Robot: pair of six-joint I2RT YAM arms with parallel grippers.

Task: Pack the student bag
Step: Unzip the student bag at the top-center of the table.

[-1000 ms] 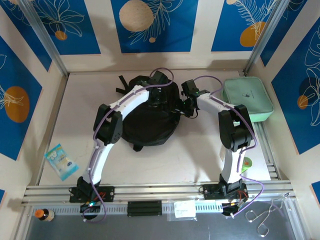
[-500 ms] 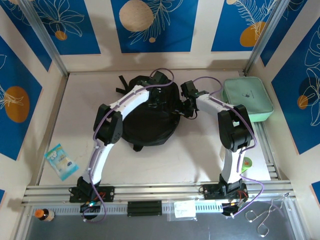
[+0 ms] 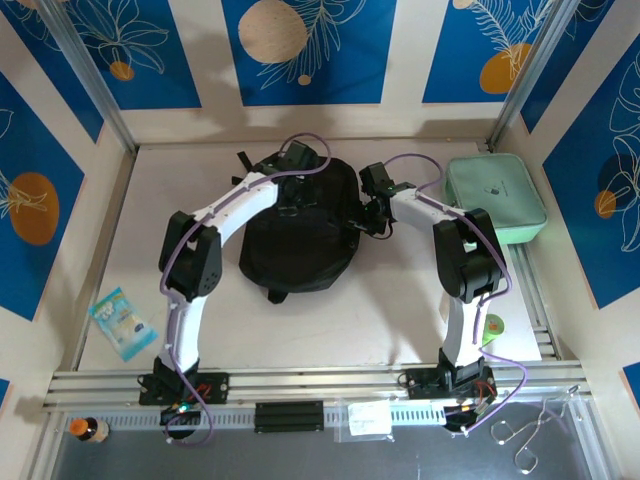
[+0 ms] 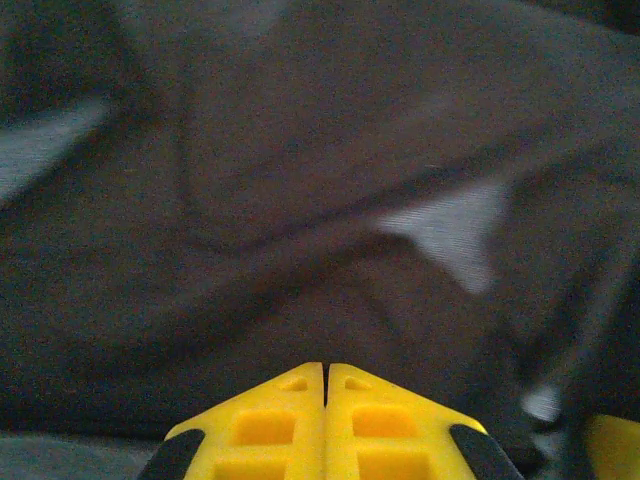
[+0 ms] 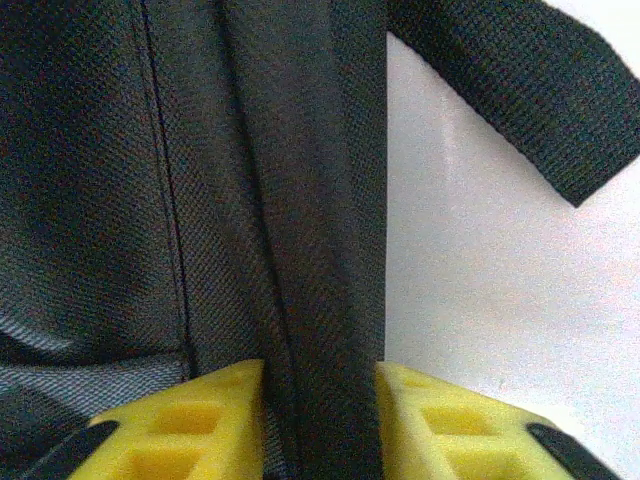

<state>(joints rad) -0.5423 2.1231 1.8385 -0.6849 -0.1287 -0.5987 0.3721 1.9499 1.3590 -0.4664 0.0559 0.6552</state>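
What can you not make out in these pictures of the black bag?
Left wrist view: student bag fabric blurred; anything pinched in the shut left tool is unclear.
Right wrist view: strap cut off by the top edge.
Top view: packet print too small to read.

- No word, brand or number can be read anywhere.
- Pouch (image 3: pixel 495 197), far right corner of the table (image 3: pixel 390 310): small dark mark, illegible.
- Packet (image 3: pixel 122 322), near left edge: print too small to read.

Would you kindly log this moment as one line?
left gripper: shut, over student bag | right gripper: gripping bag's fold | green pouch: outside bag
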